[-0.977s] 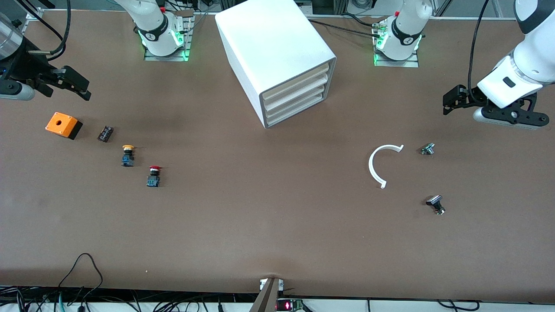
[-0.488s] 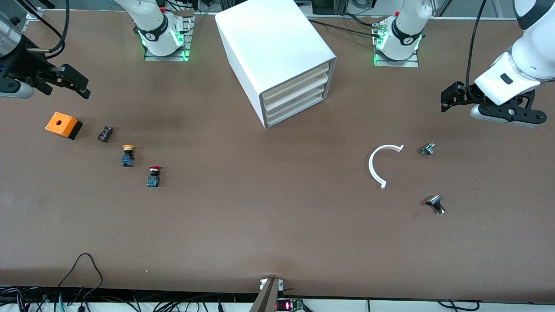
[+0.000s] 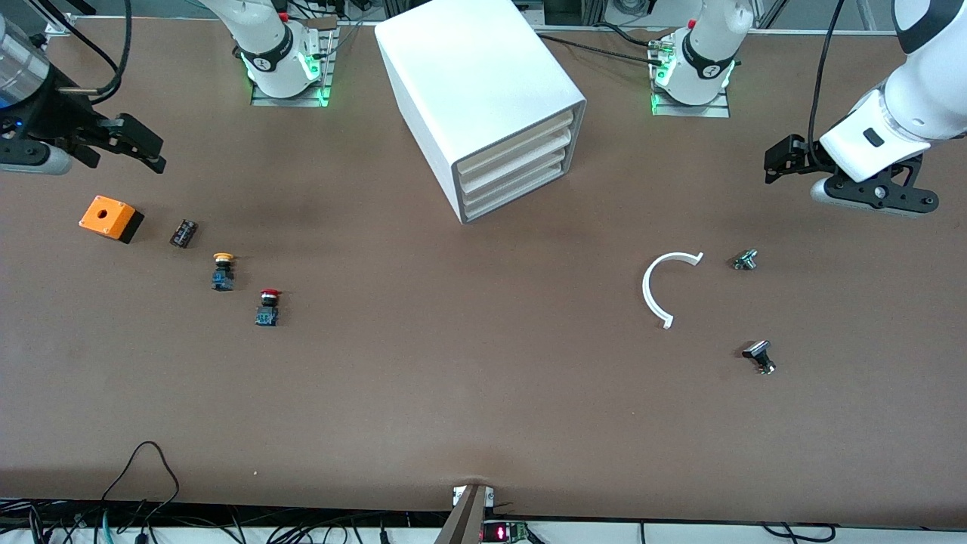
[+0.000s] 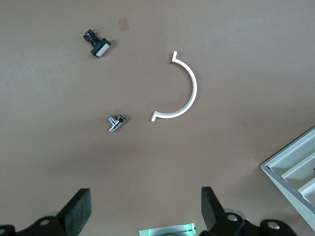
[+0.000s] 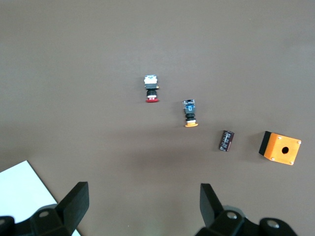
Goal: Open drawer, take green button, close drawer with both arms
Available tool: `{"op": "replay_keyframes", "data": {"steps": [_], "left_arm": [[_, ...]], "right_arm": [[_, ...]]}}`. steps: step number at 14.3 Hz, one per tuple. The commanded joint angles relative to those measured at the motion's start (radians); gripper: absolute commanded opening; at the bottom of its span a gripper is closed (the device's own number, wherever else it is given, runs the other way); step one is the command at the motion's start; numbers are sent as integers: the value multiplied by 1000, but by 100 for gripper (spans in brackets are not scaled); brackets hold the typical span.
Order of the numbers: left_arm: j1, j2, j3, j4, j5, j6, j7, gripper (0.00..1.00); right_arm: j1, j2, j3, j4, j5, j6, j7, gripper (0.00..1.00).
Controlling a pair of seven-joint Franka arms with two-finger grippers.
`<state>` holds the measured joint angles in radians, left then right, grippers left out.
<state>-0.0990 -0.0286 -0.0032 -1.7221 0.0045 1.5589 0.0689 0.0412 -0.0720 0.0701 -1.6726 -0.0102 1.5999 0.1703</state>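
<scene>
A brown table (image 3: pixel 453 393) fills the front view, cables trailing along its near edge. Nearest the camera, toward the left arm's end, lies a black flat-capped switch (image 3: pixel 758 357), then a white C-shaped ring (image 3: pixel 656 285) and a small metal fitting (image 3: pixel 745 260). Toward the right arm's end lie the red-capped button (image 3: pixel 267 307), yellow-capped button (image 3: pixel 222 271), a dark capacitor (image 3: pixel 183 233) and an orange box (image 3: pixel 110 217). At the far edge stands the white cabinet (image 3: pixel 468 83); its bottom drawer (image 3: pixel 517 195) is shut. No green button shows. The left gripper (image 3: pixel 778 160) hangs over that arm's end, fingers (image 4: pixel 75 212) spread. The right gripper (image 3: pixel 140 147) hangs above bare table between the orange box and the cabinet, fingers (image 5: pixel 74 201) spread.
</scene>
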Motion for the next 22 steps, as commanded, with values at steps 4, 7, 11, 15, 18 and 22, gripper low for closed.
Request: {"op": "replay_keyframes", "data": {"steps": [4, 7, 11, 15, 18, 22], "left_arm": [[4, 29, 5, 35, -104, -69, 5, 99], [5, 44, 5, 35, -191, -92, 5, 99], [7, 99, 6, 23, -391, -112, 8, 99], [4, 280, 3, 10, -631, -166, 156, 99], [10, 393, 3, -48, -809, -161, 369, 97], [-8, 401, -1, -308, -1055, -2, 702, 96]], "right_arm": [[48, 40, 7, 17, 25, -17, 24, 100], [89, 83, 7, 19, 49, 0, 118, 100], [147, 115, 7, 21, 47, 17, 240, 100], [222, 199, 7, 112, 49, 29, 385, 100], [288, 241, 7, 131, 47, 35, 521, 100], [344, 320, 11, 207, 58, 38, 678, 100]]}}
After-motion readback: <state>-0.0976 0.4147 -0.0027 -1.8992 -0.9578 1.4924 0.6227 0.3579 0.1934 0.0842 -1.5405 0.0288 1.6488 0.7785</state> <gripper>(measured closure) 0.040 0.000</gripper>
